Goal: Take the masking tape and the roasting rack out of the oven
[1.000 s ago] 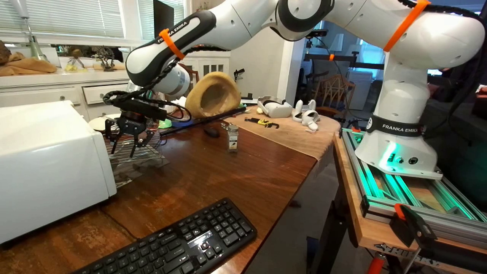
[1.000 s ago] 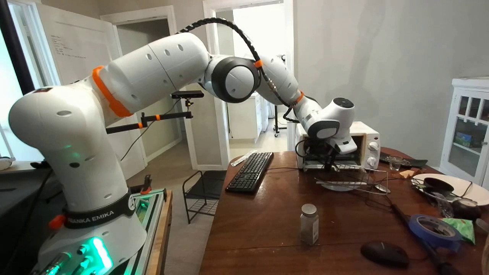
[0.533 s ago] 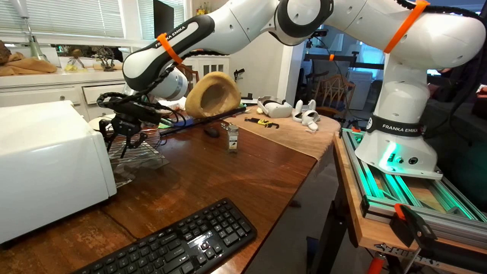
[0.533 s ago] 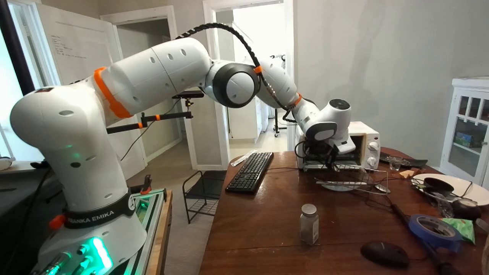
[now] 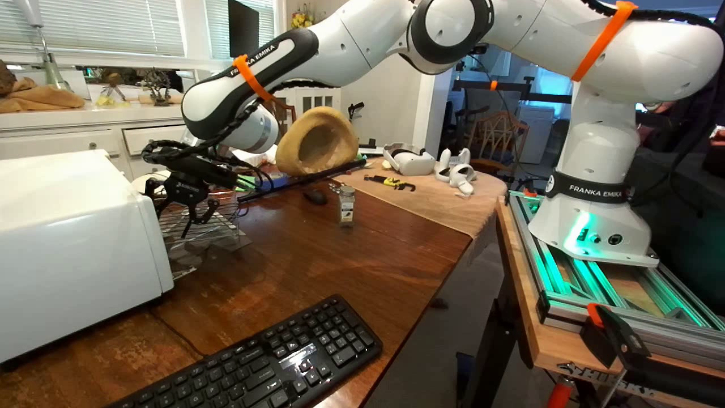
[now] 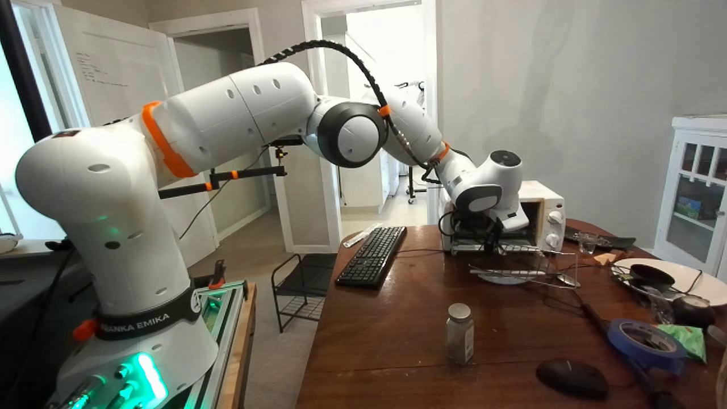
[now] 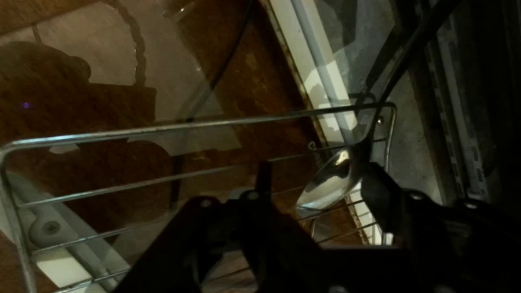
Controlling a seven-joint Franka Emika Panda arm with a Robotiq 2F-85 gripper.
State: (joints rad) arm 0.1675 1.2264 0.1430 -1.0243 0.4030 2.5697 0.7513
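Observation:
The white oven (image 5: 68, 243) stands open; in an exterior view its knob side (image 6: 552, 207) shows. The wire roasting rack (image 5: 218, 229) sits in front of the oven's opening, over the lowered glass door. In the wrist view the rack's thick top wire (image 7: 203, 124) crosses the picture, with thinner wires below. My gripper (image 5: 173, 221) is over the rack, close to the oven front. In the wrist view my gripper (image 7: 321, 191) has its fingers apart. A shiny spoon bowl (image 7: 325, 185) shows between them; contact cannot be told. The blue masking tape roll (image 6: 642, 352) lies on the table.
A black keyboard (image 6: 372, 255), a glass jar (image 6: 460, 338) and a mouse (image 6: 571, 376) are on the table. A white plate (image 6: 704, 281) with dishes lies beyond the rack. A tan hat (image 5: 289, 147) and a long black rod (image 5: 306, 180) lie farther along.
The arm's elbow has sunk. My gripper has shifted slightly toward the oven and tilted, with one finger now partly behind the oven's edge. The oven and tape have not visibly moved.

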